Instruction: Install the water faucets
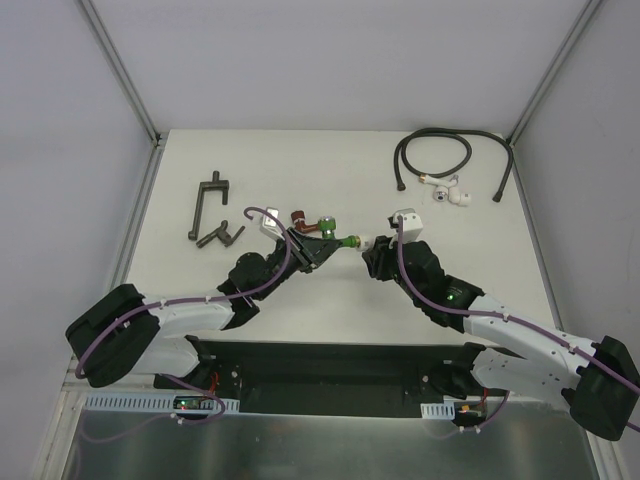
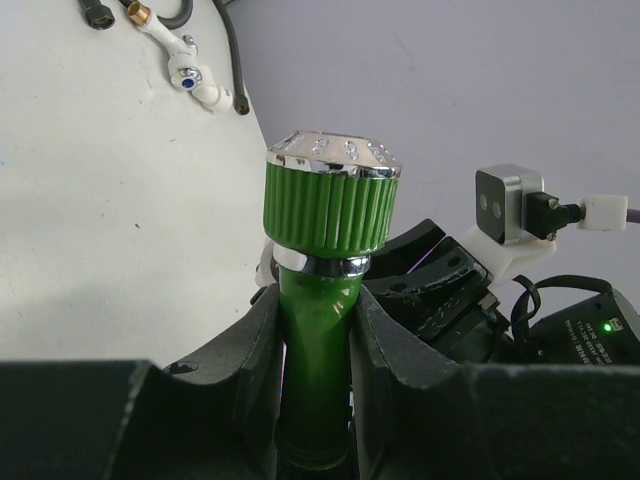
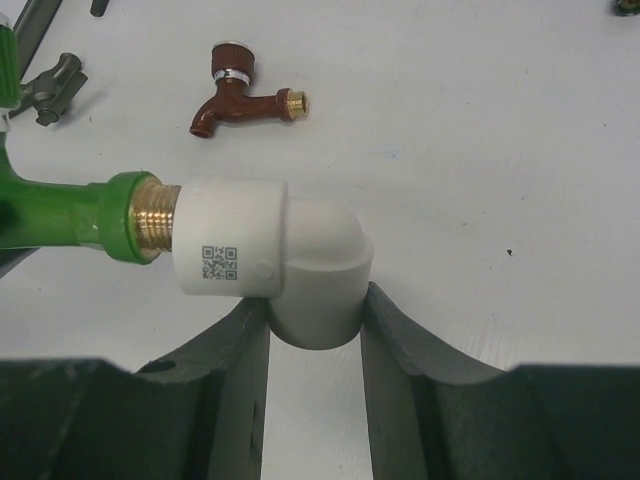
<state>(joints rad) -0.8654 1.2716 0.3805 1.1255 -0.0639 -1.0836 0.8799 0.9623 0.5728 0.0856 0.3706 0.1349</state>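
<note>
The left jaws are clamped on the body of the green faucet, their two dark fingers pressed against its sides just below the ribbed green knob with the silver cap. It is held above the middle of the worktop. The right jaws are closed on the lower leg of a white elbow fitting, whose other socket, marked with a small QR code, faces the green faucet; the faucet's brass-coloured thread sits in the mouth of that socket, with a few turns still showing. The dark red faucet lies on its side on the worktop, just beyond the left jaws. A black hose and a white faucet are at the far right, a dark metal bracket at the far left.
</note>
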